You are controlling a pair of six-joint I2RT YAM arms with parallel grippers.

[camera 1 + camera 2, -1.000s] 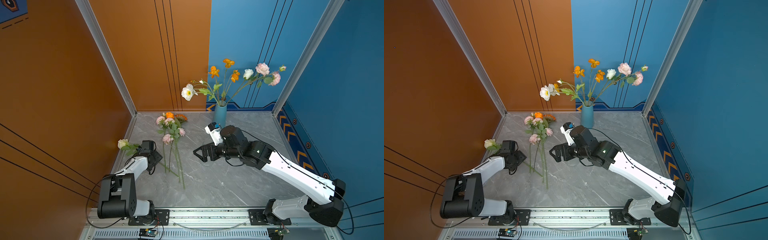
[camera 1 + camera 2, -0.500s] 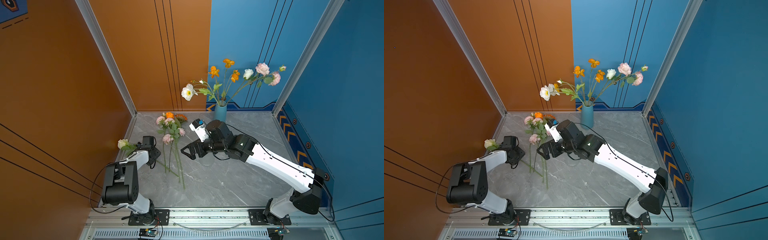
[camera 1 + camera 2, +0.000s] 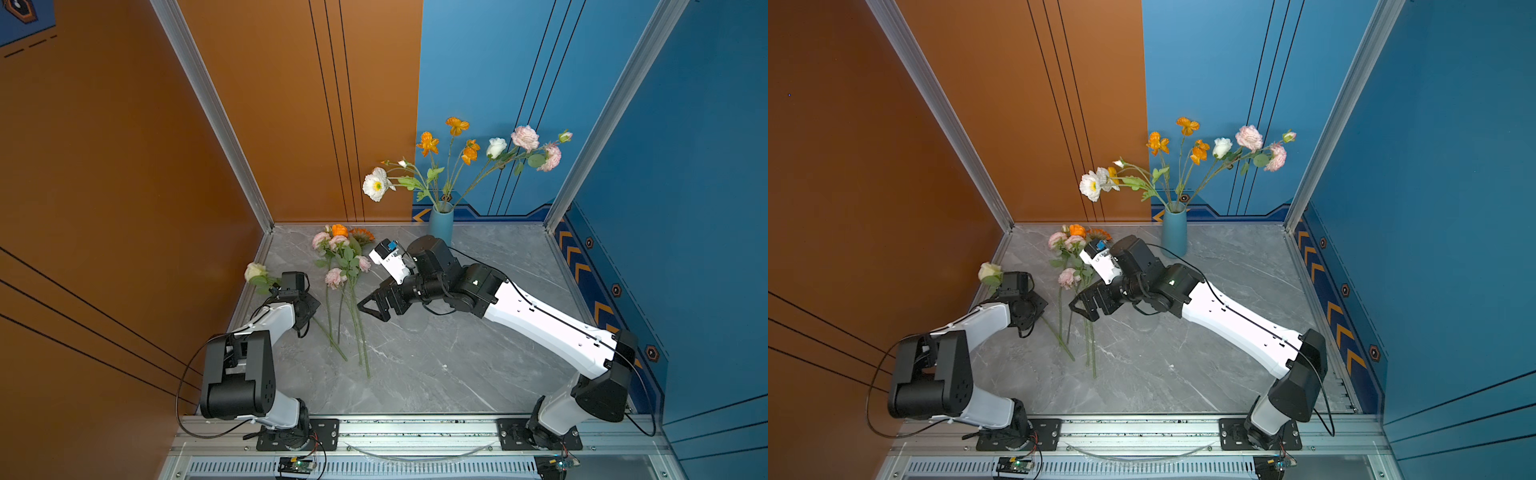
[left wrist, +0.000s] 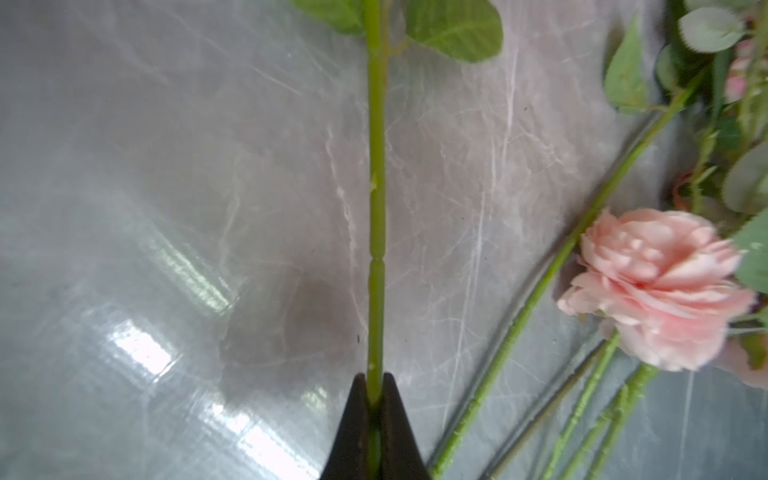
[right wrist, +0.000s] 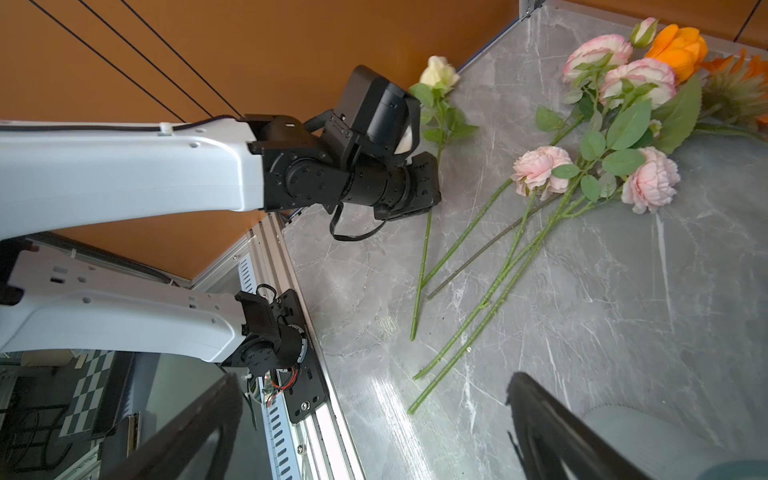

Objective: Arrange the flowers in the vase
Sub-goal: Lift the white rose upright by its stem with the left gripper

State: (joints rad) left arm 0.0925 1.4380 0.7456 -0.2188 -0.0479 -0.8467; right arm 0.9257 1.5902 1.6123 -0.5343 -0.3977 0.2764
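A teal vase (image 3: pixel 440 222) (image 3: pixel 1174 232) stands at the back wall and holds several flowers (image 3: pixel 469 153) with orange, white and pink blooms. More flowers (image 3: pixel 343 266) (image 5: pixel 540 170) lie loose on the grey table, blooms toward the back. A cream-white rose (image 3: pixel 254 271) (image 5: pixel 438 72) lies by the left wall. My left gripper (image 4: pixel 375 380) is shut on this rose's green stem (image 4: pixel 376 208). My right gripper (image 3: pixel 370 307) (image 5: pixel 374 386) hovers open, with nothing in it, just right of the loose stems.
The marble table (image 3: pixel 436 365) is boxed in by orange walls on the left and blue walls on the right. A metal rail (image 3: pixel 415 428) with both arm bases runs along the front edge. The left arm (image 5: pixel 124 166) lies low along the left wall.
My left gripper has closed on the cream-white rose's stem. The right arm has swung left from the table's middle to the loose flowers, jaws still open.
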